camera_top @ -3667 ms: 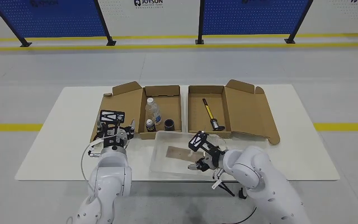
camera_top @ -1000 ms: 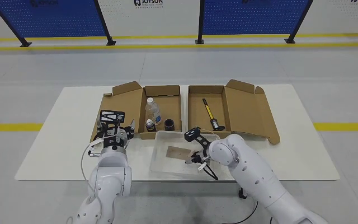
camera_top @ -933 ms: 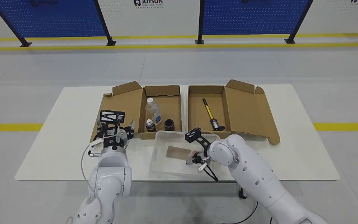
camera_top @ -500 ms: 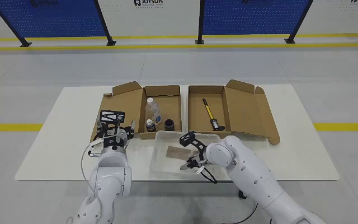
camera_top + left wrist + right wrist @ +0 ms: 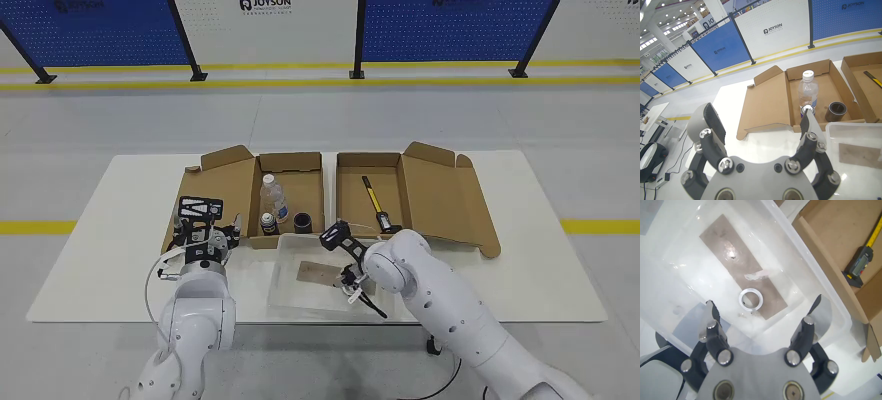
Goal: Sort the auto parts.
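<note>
At the left, the left gripper [image 5: 757, 109] hangs over the white table [image 5: 110, 250] with its fingers spread and nothing between them, just in front of the left cardboard box [image 5: 764, 106]. That box holds an upright clear bottle [image 5: 807, 91], a small spray can [image 5: 268, 222] in front of it, and a black cylinder [image 5: 835, 113] beside the can.

In the middle, near the table's front edge, stands a clear plastic bin [image 5: 817, 270]. A brown sheet [image 5: 725, 241] lies flat on its floor, and a metal ring [image 5: 741, 300] rests on one end of that sheet. The right gripper [image 5: 764, 301] hovers above this end of the bin, fingers wide apart and empty, with the ring below the gap between them.

At the right, the second box [image 5: 829, 228] holds a caliper [image 5: 861, 264].

The step in hand looks like picking the ring out of the bin. The next move calls for a straight descent inside the bin walls, with the fingers centred on the ring. They then close across its thin rim, which may slip because it lies flat. The ring probably belongs in the left box, with the cylinder.
</note>
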### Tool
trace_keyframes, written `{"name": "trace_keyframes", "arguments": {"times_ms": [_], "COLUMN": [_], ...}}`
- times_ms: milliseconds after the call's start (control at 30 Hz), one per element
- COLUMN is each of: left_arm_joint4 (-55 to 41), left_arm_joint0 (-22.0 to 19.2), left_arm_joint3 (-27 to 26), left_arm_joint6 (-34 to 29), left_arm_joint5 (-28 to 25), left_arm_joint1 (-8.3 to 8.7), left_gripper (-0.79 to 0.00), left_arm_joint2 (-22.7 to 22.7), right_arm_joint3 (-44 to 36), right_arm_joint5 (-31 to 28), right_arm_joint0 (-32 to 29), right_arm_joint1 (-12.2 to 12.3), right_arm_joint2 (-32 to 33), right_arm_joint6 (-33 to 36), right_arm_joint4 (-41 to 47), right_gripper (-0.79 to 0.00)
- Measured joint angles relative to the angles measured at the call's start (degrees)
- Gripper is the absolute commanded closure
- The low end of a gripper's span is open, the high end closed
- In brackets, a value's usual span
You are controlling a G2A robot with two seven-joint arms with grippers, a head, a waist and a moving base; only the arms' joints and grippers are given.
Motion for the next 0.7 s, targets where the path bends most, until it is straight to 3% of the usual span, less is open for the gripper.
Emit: {"name": "trace_keyframes", "arguments": {"times_ms": [33,100,133,700], "left_arm_joint4": [0.0,0.0,0.0,0.0], "left_arm_joint0": [0.0,0.0,0.0,0.0], "left_arm_joint3": [0.0,0.0,0.0,0.0], "left_arm_joint6": [0.0,0.0,0.0,0.0], "left_arm_joint5": [0.0,0.0,0.0,0.0], "left_arm_joint1": [0.0,0.0,0.0,0.0], "left_gripper": [-0.785,-0.785,-0.785,-0.785], "left_arm_joint2": [0.0,0.0,0.0,0.0], "right_arm_joint3": [-0.22,0.04,0.32,3.73], "right_arm_joint5": [0.27,0.47,0.69,1.56], "right_arm_joint0": [-0.09,-0.09,-0.1,-0.45], "right_arm_joint1": [-0.02,-0.11,-0.22,-1.08], "right_arm_joint2": [-0.07,-0.42,-0.63,-0.61], "right_arm_joint6": [0.61,1.37,1.63,1.26], "right_arm_joint4": [-0.33,-1.01,-1.17,-0.99], "right_gripper": [-0.585,-0.385,-0.36,-0.348]}}
